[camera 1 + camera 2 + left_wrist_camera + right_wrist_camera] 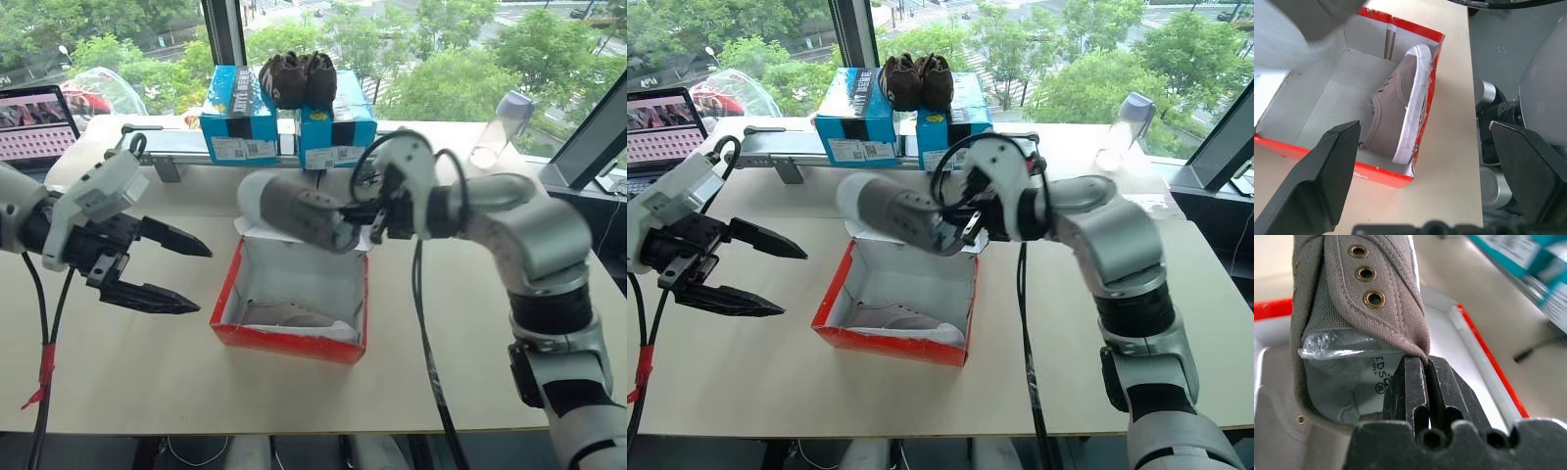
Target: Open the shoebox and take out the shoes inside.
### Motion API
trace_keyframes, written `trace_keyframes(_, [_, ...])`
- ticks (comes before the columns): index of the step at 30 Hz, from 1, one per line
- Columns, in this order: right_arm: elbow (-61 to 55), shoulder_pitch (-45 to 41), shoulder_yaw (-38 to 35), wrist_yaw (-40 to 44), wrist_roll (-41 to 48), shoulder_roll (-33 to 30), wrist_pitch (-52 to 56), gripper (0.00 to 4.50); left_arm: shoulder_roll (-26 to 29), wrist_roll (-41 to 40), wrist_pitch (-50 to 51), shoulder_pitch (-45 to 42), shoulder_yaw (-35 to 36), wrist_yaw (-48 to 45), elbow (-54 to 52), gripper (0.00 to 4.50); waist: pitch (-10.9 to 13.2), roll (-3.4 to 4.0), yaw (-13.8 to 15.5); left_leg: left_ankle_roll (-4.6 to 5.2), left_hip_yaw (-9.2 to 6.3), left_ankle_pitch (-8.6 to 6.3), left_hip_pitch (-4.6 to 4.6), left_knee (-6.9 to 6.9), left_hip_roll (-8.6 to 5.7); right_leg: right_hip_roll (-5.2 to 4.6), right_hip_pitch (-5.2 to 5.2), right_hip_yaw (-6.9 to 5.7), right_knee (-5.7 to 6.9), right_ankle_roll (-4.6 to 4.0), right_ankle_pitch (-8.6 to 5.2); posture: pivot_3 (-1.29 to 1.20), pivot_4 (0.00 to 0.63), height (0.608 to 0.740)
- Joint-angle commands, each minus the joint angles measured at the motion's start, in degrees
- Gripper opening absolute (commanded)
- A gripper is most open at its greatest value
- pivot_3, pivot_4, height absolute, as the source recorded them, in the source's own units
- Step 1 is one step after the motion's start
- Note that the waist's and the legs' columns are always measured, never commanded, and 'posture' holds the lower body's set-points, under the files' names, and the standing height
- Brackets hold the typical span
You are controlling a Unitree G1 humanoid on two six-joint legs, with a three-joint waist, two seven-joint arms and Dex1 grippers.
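Two grey-taupe canvas sneakers with pale soles are showing, and you are dealing with one red cardboard shoebox [284, 338] with a white interior, sitting open on the pale table [147, 372]. One sneaker [294, 213] is hanging in the air just above the shoebox's far wall, its toe pointing toward the left arm's side. The other sneaker [1398, 115] is lying on its side inside the shoebox, against the near wall.

Your right gripper [1422, 382] is pinching the lifted sneaker by the edge of its canvas opening, beside three brass eyelets, with the fingers closed tight on the fabric. A crumpled clear plastic stuffing is showing inside that shoe. Your left gripper [167, 269] is hovering to the left of the shoebox, clear of it, with its two black fingers spread wide and holding nothing.

Behind the shoebox, two blue boxes with white labels [284, 122] are standing side by side, carrying a pair of dark brown fuzzy shoes [297, 78]. One clear plastic bottle [500, 127] is standing well to the right of the shoebox, near the window. A laptop [37, 122] is sitting far to its left.

You are having bare tabletop on both sides of the shoebox and in front of it, up to the table's near edge.
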Motion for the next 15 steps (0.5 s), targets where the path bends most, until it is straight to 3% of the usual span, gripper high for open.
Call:
trace_keyframes(1, [1.05,-4.88,-14.01,-9.47,-1.82,-0.68,13.45,0.06,-0.86,0.39,-1.02,-1.02,-0.11,-0.57,0.04,4.50,0.04,0.06,-0.04,0.00,0.00,0.00,-0.02,0.00,0.00,0.00,-0.02,0.00,0.01,-0.01,0.01,0.00,0.150,0.740])
trace_keyframes(3, [1.55,-6.05,-20.56,-12.05,0.54,0.60,21.00,0.06,-1.61,0.80,-1.45,-0.90,-0.53,-0.59,0.30,4.50,0.04,0.07,0.09,0.00,-0.01,0.00,-0.08,0.00,-0.01,-0.01,-0.07,0.00,0.02,-0.03,0.02,0.00,0.150,0.740])
trace_keyframes(6, [6.76,-3.23,-28.63,-17.12,12.04,0.18,22.92,0.06,-3.70,1.64,-2.01,-1.27,-1.71,-0.13,0.64,4.50,0.04,0.06,0.01,0.00,-0.03,0.00,-0.10,-0.01,-0.01,0.00,-0.04,-0.02,-0.01,-0.05,0.03,0.00,0.150,0.740])
trace_keyframes(9, [9.94,2.24,-30.49,-22.63,24.58,-4.82,22.92,0.06,-5.06,1.71,-1.78,-1.48,-2.16,-0.18,0.59,4.50,0.05,0.05,-0.24,0.01,-0.01,0.00,-0.09,-0.01,-0.01,-0.01,-0.01,0.01,-0.04,-0.06,0.04,0.00,0.150,0.740])
trace_keyframes(12, [6.77,14.52,-31.06,-27.66,33.21,-10.13,22.92,0.06,-5.98,2.31,-2.24,-1.35,-2.93,-0.38,0.98,4.50,0.07,0.09,0.19,0.02,-0.02,-0.01,-0.10,-0.05,-0.02,-0.01,0.00,0.02,-0.06,-0.06,0.03,0.00,0.150,0.740])
trace_keyframes(15, [5.81,20.26,-31.61,-32.81,39.70,-13.21,22.92,0.06,-6.66,3.17,-2.69,-1.71,-3.52,-0.51,1.71,4.50,0.15,0.22,-0.17,0.09,0.00,-0.05,-0.21,-0.05,-0.07,-0.02,-0.07,0.08,-0.08,-0.05,0.00,0.00,0.150,0.740])
